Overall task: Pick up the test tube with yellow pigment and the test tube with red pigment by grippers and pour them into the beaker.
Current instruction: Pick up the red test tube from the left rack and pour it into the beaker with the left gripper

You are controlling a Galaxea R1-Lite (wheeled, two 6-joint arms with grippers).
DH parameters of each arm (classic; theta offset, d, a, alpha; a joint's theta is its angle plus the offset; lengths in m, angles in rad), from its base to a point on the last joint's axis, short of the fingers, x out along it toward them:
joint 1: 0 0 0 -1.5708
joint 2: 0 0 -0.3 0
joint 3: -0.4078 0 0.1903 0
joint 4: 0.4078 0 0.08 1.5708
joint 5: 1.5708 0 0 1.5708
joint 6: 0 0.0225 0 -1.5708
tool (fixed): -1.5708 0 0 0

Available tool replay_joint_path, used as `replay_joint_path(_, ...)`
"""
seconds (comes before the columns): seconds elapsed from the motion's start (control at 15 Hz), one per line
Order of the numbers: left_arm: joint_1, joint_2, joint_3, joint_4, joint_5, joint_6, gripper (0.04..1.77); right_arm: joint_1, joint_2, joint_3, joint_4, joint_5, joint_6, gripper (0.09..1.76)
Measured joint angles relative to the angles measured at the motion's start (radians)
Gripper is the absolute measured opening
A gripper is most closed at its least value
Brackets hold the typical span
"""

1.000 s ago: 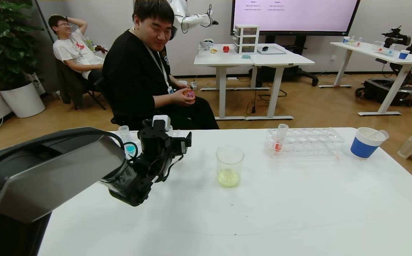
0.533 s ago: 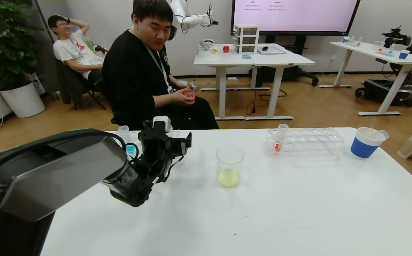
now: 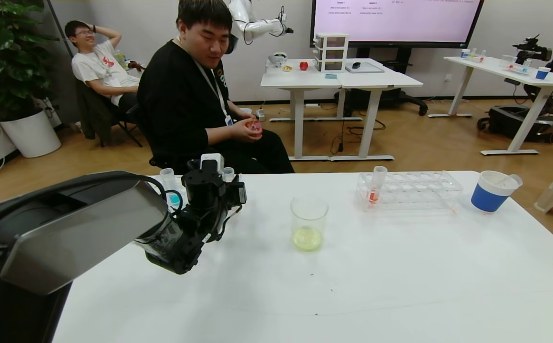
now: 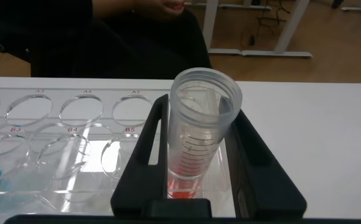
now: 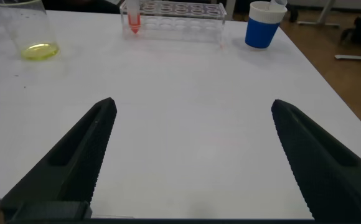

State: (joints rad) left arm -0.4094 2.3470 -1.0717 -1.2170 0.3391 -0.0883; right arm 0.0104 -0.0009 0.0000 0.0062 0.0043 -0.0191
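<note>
My left gripper [image 3: 212,178] [image 4: 202,112] is at the clear rack [image 4: 75,124] on the table's far left. Its black fingers are shut on the test tube with red pigment [image 4: 199,143], which stands upright in the rack's end hole with red-orange liquid in its tip. The beaker [image 3: 309,223] [image 5: 28,31] stands mid-table with pale yellow liquid at its bottom. A second red-filled tube [image 3: 376,183] [image 5: 132,18] stands in the right rack [image 3: 407,189]. My right gripper [image 5: 193,102] hovers open over bare table, outside the head view. The test tube with yellow pigment is not in view.
A blue paper cup [image 3: 493,190] [image 5: 262,25] stands at the far right of the table. A tube with blue liquid [image 3: 175,197] sits in the left rack beside my gripper. A seated man [image 3: 195,95] is close behind the table's far edge.
The left gripper's fingers have closed on the red tube, and the wrist has stayed in place. The beaker and right rack are unmoved.
</note>
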Motion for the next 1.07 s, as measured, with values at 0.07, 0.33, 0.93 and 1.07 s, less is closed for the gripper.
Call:
replay_joint_path(0.07,0.0,-0.001,0.0,0.0,-0.001,0.0,0.53,0.0,0.0,0.0,-0.001,0.0,0.0,1.74)
replay_joint_path(0.33,0.0,-0.006,0.0,0.002,-0.003,0.0,0.53,0.0,0.0,0.0,-0.001,0.0,0.0,1.74)
replay_joint_path(0.93,-0.002,-0.166,-0.057,0.221,-0.011,0.003,0.53,0.0,0.0,0.0,-0.001,0.0,0.0,1.74)
replay_joint_path(1.07,-0.006,-0.195,-0.063,0.247,-0.013,0.003,0.51,0.0,0.0,0.0,0.0,0.0,0.0,1.74)
